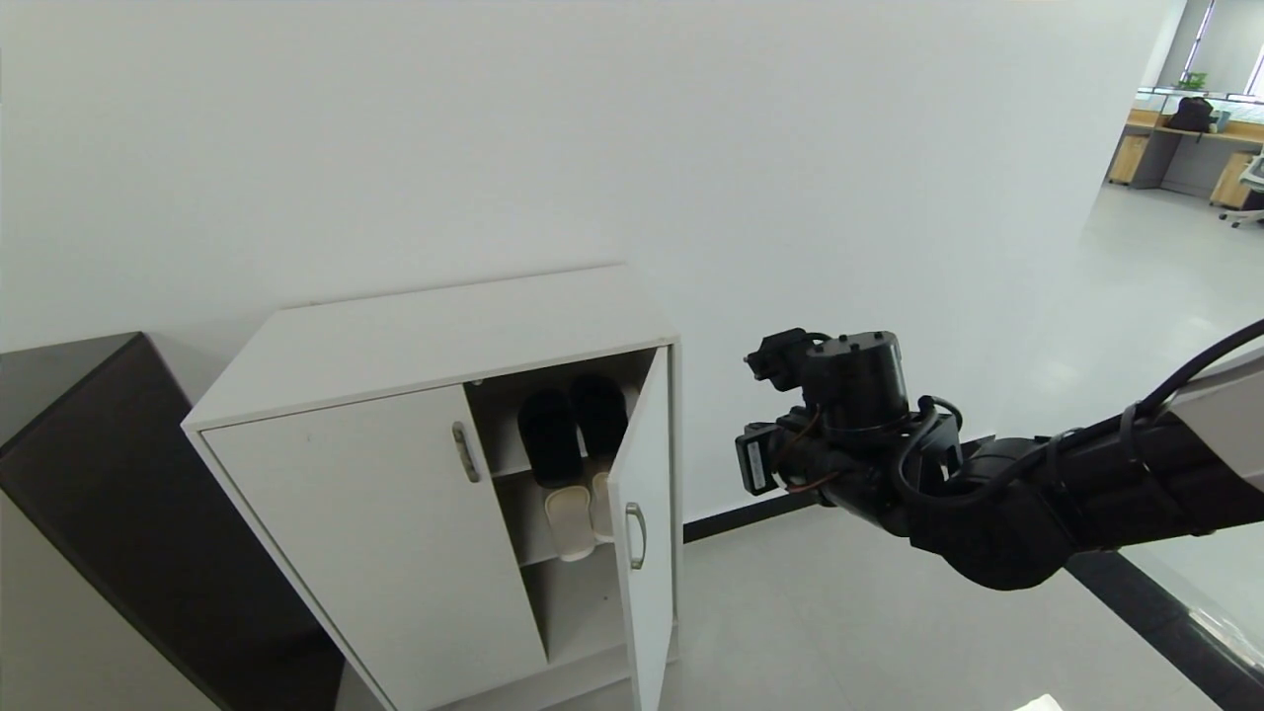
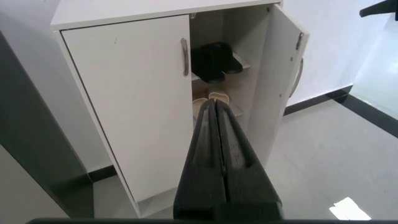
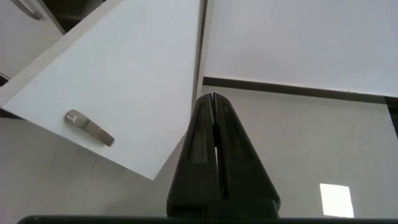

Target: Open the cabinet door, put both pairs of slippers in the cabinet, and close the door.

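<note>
From my head camera, the white two-door cabinet [image 1: 434,331] stands against the wall. Its left-hand door [image 1: 375,533] is shut and its right-hand door [image 1: 647,464] is swung partway out toward me. In the gap a pair of black slippers [image 1: 573,425] lies on the upper shelf and a pair of cream slippers [image 1: 576,509] on the shelf below. I judge the loading done, with only the closing left. My right arm [image 1: 987,504] hangs to the right of the open door, apart from it.

From my left wrist, my left gripper [image 2: 216,106] has its fingers pressed together on nothing and points at the opening between the two doors. The cream pair reaches close to the front of its shelf.

From my right wrist, my right gripper [image 3: 214,98] is likewise pressed together and empty. Beyond it are the open door's outer face and its curved metal handle [image 3: 90,128]. I cannot tell whether my tips touch the panel.

To close it well, I would first keep my left gripper back from the opening so the door cannot trap it. I would then lay my right fingers on the outer face near the handle side, far from the hinge. From there I would push slowly along the door's arc until it meets the frame, without hooking the handle and watching that the cream pair does not catch.
</note>
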`<state>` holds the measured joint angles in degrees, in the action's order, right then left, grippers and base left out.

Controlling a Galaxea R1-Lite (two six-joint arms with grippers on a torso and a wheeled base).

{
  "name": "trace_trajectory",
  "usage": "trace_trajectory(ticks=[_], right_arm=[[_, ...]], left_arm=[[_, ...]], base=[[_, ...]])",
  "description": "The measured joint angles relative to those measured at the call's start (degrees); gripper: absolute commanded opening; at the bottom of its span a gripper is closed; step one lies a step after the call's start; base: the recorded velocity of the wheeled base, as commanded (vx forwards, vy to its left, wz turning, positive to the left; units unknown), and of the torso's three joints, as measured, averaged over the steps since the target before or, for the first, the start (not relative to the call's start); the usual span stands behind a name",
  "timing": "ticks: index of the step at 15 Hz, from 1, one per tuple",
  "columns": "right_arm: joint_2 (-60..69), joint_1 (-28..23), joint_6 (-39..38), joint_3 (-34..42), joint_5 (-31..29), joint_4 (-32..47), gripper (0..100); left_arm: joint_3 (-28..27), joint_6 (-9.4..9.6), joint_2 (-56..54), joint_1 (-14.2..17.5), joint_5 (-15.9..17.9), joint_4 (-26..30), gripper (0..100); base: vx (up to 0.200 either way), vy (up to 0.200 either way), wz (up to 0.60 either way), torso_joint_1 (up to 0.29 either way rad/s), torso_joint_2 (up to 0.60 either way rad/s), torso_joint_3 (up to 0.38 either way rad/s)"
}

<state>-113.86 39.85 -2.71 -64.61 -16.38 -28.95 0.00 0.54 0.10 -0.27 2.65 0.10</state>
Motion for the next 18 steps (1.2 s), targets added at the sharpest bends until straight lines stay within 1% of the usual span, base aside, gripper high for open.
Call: trace_trajectory(ticks=[4, 11, 13, 16, 18], right_arm=[[0.2, 0.0, 0.4, 1.2, 0.4, -1.6, 0], [0.2, 0.1, 0.4, 2.3, 0.4, -2.1, 0], [0.2, 0.0, 0.3, 2.3, 0.9, -2.7, 0], [0.2, 0.1, 0.4, 2.9, 3.6, -4.8, 0], [0.2, -0.2, 1.1, 3.4, 3.9, -5.7, 0]], left_arm=[[0.0, 0.0, 0.0, 0.0, 0.0, 0.0, 0], [0.0, 0.0, 0.0, 0.0, 0.0, 0.0, 0], [0.0, -0.02, 0.0, 0.0, 0.0, 0.0, 0], [0.0, 0.0, 0.0, 0.0, 0.0, 0.0, 0], [0.0, 0.0, 0.0, 0.0, 0.0, 0.0, 0]], base=[[0.0, 0.0, 0.0, 0.0, 0.0, 0.0], [0.0, 0.0, 0.6, 0.002, 0.01, 0.002], [0.0, 0.0, 0.0, 0.0, 0.0, 0.0], [0.0, 0.0, 0.0, 0.0, 0.0, 0.0], [0.0, 0.0, 0.0, 0.0, 0.0, 0.0]])
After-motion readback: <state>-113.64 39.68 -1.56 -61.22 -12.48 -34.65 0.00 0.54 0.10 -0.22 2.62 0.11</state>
